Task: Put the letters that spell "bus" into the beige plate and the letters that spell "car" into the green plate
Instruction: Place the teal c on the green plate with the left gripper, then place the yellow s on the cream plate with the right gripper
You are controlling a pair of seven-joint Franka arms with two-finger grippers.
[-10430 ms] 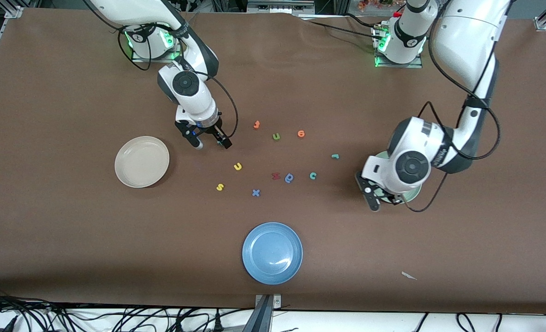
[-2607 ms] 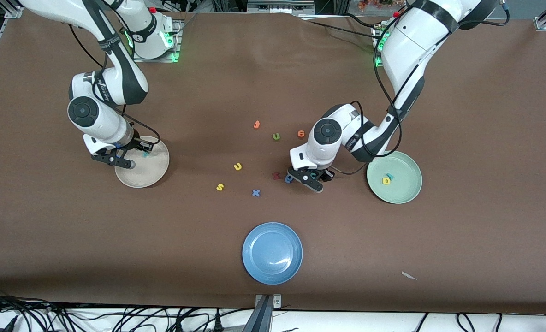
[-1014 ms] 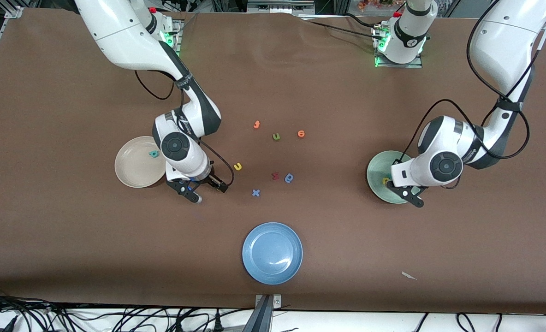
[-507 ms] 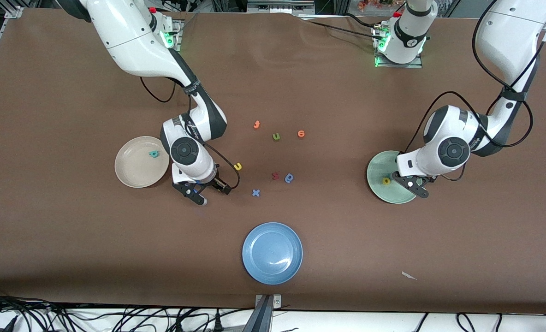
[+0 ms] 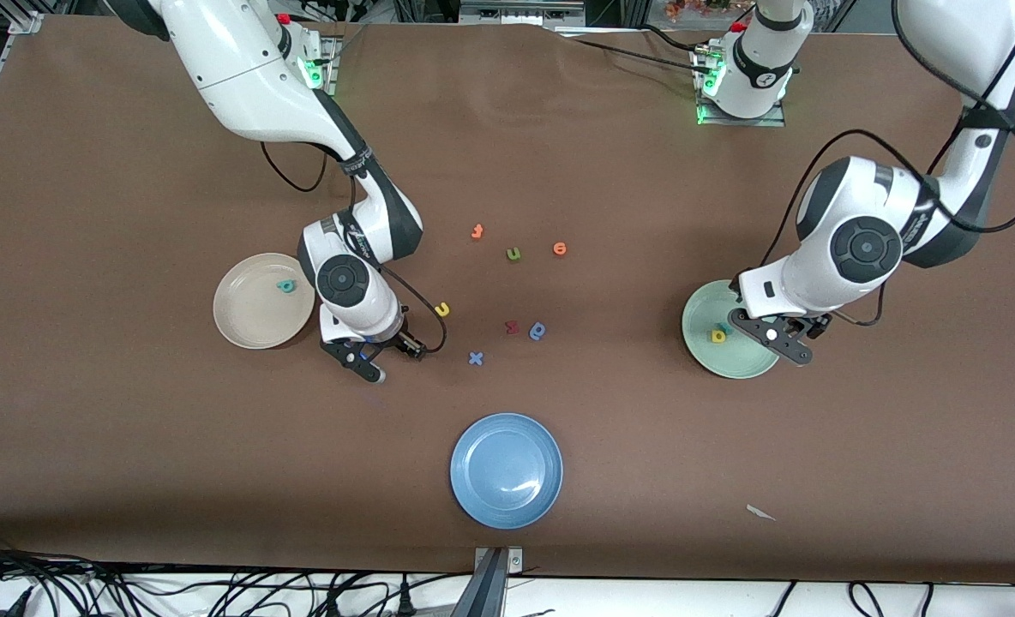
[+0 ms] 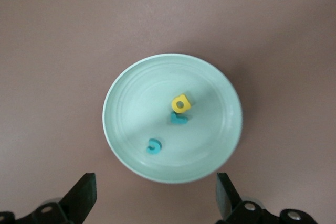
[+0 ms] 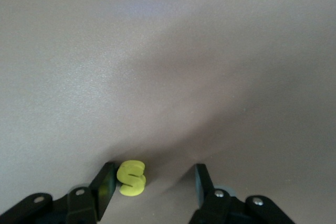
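Observation:
The yellow s (image 7: pixel 131 178) lies on the brown table between the fingers of my right gripper (image 7: pixel 152 187). One finger touches the s and the other stands apart, so the gripper is open. In the front view this gripper (image 5: pixel 394 358) is low at the table beside the beige plate (image 5: pixel 246 326) and hides the s. The teal b (image 5: pixel 285 285) is in that plate. The yellow u (image 5: pixel 442 309) lies loose nearby. My left gripper (image 6: pixel 156 200) hangs open and empty over the green plate (image 6: pixel 126 108), which holds the yellow a (image 6: pixel 180 103), teal r (image 6: pixel 178 119) and teal c (image 6: pixel 153 145).
Loose in mid-table are an orange t (image 5: pixel 477 231), green u (image 5: pixel 513 254), orange e (image 5: pixel 560 248), red letter (image 5: pixel 512 326), darker blue b/p letter (image 5: pixel 537 331) and blue x (image 5: pixel 475 358). A blue plate (image 5: pixel 473 506) sits nearer the camera. A paper scrap (image 5: pixel 760 512) lies toward the left arm's end.
My left gripper opened over the green plate, let the teal c drop in, and rose. My right gripper settled down around the yellow s and its fingers have narrowed.

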